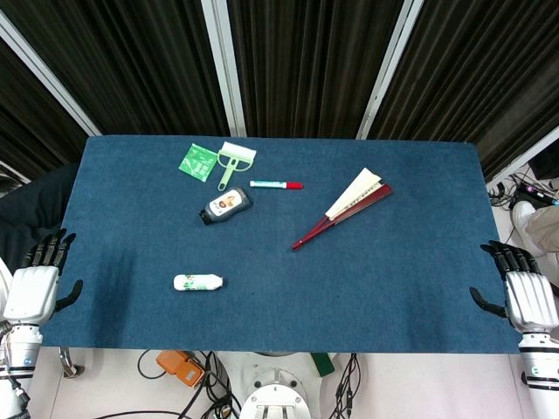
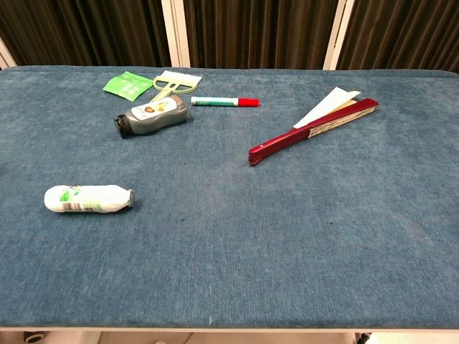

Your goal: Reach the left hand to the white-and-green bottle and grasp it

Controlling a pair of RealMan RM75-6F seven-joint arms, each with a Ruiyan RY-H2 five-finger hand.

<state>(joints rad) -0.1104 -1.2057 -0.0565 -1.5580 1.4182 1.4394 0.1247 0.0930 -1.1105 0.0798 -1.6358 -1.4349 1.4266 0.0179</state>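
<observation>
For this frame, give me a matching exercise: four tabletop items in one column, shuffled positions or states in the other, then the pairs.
Things:
1. white-and-green bottle
2. folding fan
3. marker
4. dark bottle

Places or states:
A. partly opened, right of centre
B. lying alone toward the near left
C. red-capped, beside the small brush
D. on its side, just nearer than the green packet

Pairs: 1-B, 2-A, 3-C, 4-D

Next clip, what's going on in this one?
Nothing is being handled yet. The left robot hand and right robot hand sit at opposite edges of the blue cloth-covered table, fingers apart, holding nothing. The small white-and-green plastic bottle lies on its side near the front left, untouched, closer to the left robot hand.
</observation>
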